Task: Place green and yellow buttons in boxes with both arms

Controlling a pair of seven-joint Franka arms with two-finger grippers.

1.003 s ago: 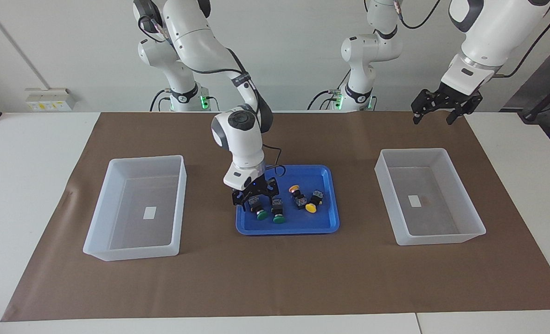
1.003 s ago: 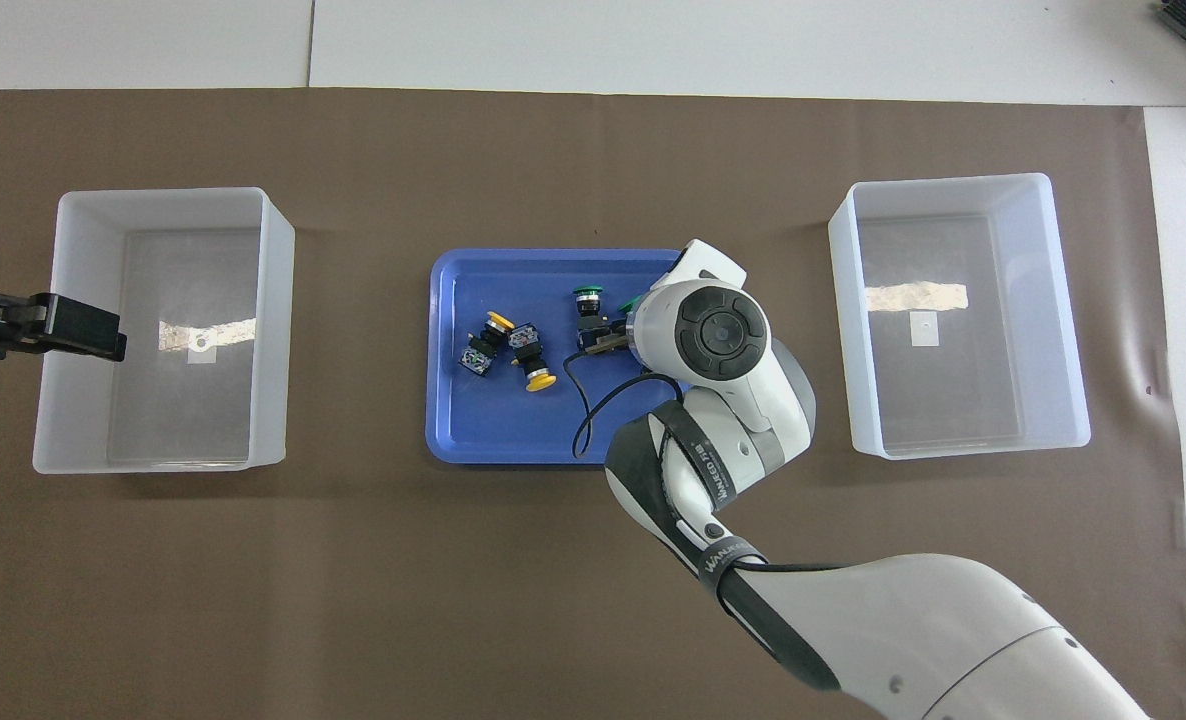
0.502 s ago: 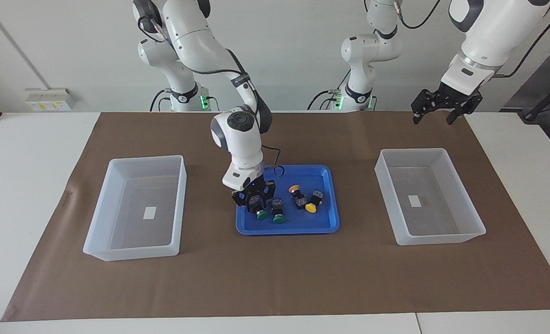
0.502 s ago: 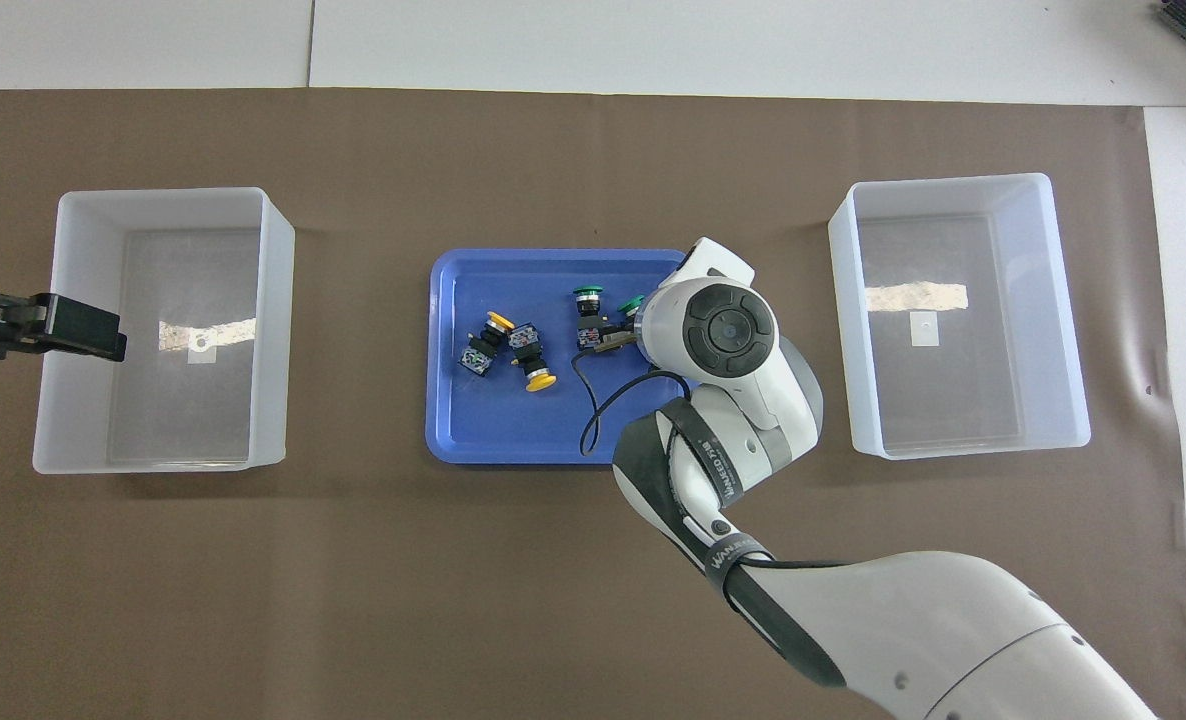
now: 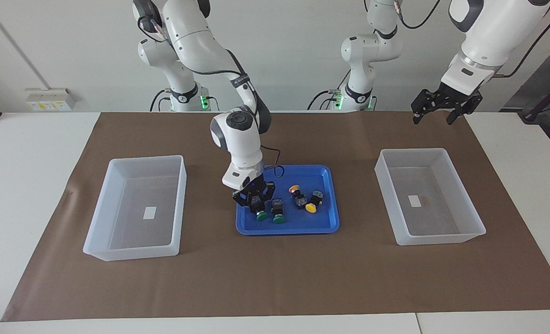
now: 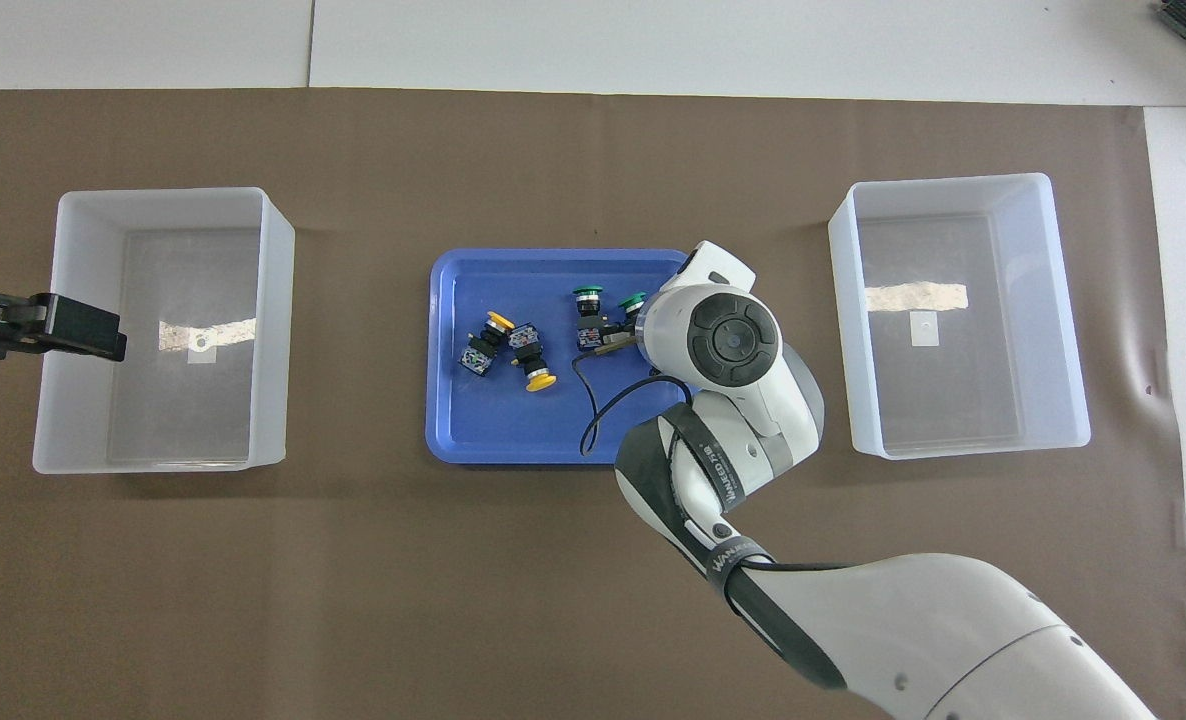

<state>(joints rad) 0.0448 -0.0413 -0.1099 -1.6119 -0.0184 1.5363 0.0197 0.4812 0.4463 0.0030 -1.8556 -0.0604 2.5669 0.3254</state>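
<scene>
Two green buttons and two yellow buttons lie in the blue tray. My right gripper is down in the tray, shut on the body of the green button toward the right arm's end. In the overhead view my wrist hides that gripper, and the green caps and yellow caps show. My left gripper is open and empty, waiting high by the box at the left arm's end. The other box holds only its label.
The tray sits mid-table on a brown mat, between the two boxes. A black cable hangs from my right wrist over the tray. The left gripper shows at the view's edge.
My right gripper's fingers have drawn in around the green button's body and the wrist has shifted slightly. The left arm has not moved.
</scene>
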